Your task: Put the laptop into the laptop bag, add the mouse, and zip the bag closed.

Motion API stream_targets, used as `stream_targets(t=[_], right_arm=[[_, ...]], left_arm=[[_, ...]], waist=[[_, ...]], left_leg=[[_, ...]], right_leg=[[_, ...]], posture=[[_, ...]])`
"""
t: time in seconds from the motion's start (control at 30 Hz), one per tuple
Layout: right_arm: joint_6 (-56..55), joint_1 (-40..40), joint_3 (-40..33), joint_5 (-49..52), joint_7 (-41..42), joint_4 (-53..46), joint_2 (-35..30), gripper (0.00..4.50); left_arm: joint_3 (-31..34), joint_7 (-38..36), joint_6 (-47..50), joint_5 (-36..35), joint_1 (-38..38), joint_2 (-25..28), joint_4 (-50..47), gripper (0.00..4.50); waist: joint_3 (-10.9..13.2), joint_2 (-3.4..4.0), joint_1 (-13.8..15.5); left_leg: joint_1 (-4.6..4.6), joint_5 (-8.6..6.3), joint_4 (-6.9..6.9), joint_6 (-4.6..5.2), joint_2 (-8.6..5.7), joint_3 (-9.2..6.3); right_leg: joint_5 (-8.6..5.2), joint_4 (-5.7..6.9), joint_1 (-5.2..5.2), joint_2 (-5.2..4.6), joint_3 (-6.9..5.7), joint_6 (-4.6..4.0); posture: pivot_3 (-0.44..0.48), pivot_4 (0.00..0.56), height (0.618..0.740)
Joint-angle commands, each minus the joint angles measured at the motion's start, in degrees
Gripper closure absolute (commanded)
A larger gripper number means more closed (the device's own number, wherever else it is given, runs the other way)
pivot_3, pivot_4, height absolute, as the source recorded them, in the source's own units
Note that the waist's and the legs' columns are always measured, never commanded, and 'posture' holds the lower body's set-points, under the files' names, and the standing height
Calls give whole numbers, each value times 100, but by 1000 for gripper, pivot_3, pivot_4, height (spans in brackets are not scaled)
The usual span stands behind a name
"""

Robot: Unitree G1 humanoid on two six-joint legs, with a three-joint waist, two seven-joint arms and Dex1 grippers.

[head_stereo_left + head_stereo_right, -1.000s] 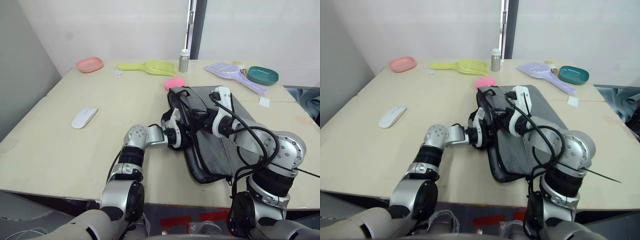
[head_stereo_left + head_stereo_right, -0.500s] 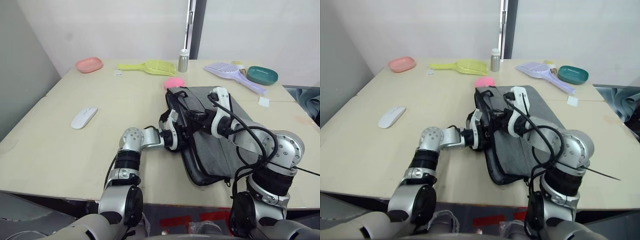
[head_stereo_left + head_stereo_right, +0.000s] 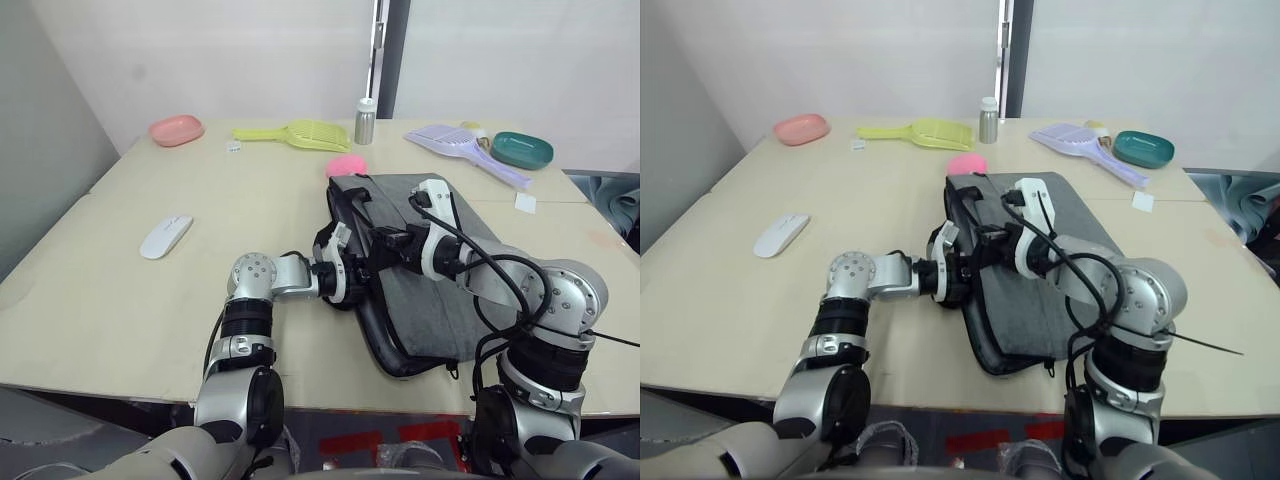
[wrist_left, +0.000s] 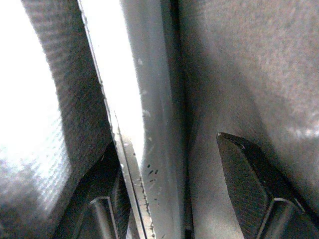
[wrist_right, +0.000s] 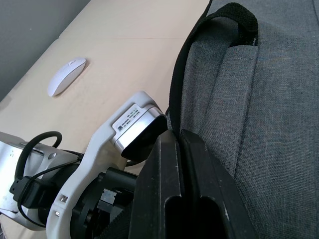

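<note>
The grey laptop bag (image 3: 440,290) lies flat on the table with its open edge toward my left arm and a pink fluffy charm (image 3: 347,166) at its far corner. My left gripper (image 3: 345,282) reaches into that opening. In the left wrist view its fingers (image 4: 249,189) stand apart, open, with the silver laptop's edge (image 4: 144,124) between them inside the bag. My right gripper (image 3: 385,240) is shut on the bag's upper fabric edge (image 5: 199,99), right above the left gripper. The white mouse (image 3: 166,236) rests far to the left, apart from both grippers.
Along the table's far side stand a pink dish (image 3: 176,130), a yellow scoop (image 3: 300,133), a metal bottle (image 3: 366,122), a purple scoop (image 3: 465,150) and a teal dish (image 3: 521,150). A white card (image 3: 527,201) lies right of the bag.
My left arm has drawn a little to the left, and the bag with both grippers at its opening has slid slightly left with it. The mouse has not moved.
</note>
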Motion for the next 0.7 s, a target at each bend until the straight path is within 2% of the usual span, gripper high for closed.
stream_targets(t=[0.03,0.1,0.13,0.2,0.23,0.3,0.53,0.7], right_arm=[[-112,-199,-377,-107,7,-45,-82,4500],[-59,-234,-355,-91,38,-70,-42,4500],[-42,-239,-342,-93,49,-81,-28,4500],[-23,-235,-335,-110,59,-96,-10,4500],[-13,-230,-337,-127,61,-104,0,4500],[7,-228,-352,-163,59,-118,18,4500],[38,-232,-359,-262,102,-155,52,4500],[-21,-192,-357,-371,136,-122,-19,4500]], left_arm=[[-32,-296,-47,-142,2,-66,-225,1821],[-74,-317,-71,-126,49,-120,-217,1821],[-87,-321,-95,-120,61,-146,-219,2214],[-90,-329,-124,-126,59,-193,-221,2450],[-94,-346,-136,-144,43,-225,-223,2951],[-137,-369,-140,-148,8,-261,-204,3559],[-176,-396,-337,-95,-25,-263,-78,3559],[-70,-437,-221,-179,-28,-21,-174,3559]], waist=[[0,0,1],[0,0,1],[0,0,0],[0,0,9],[0,0,11],[0,0,19],[0,0,34],[0,0,33]], left_leg=[[0,0,0,0,0,0],[0,0,1,1,0,0],[0,0,1,1,0,0],[0,1,1,1,0,0],[0,1,1,1,0,0],[-1,1,1,1,0,0],[-1,1,1,1,0,0],[-1,1,2,1,0,0]], right_leg=[[0,0,0,0,0,0],[0,1,0,0,0,0],[0,1,0,0,0,0],[0,0,0,0,0,0],[0,0,0,0,0,0],[0,1,0,0,0,0],[0,0,0,0,-1,0],[0,1,0,0,0,0]], posture=[[0,150,740],[0,150,740],[0,150,740],[0,150,740],[0,150,740],[0,150,740],[0,150,740],[0,150,740]])
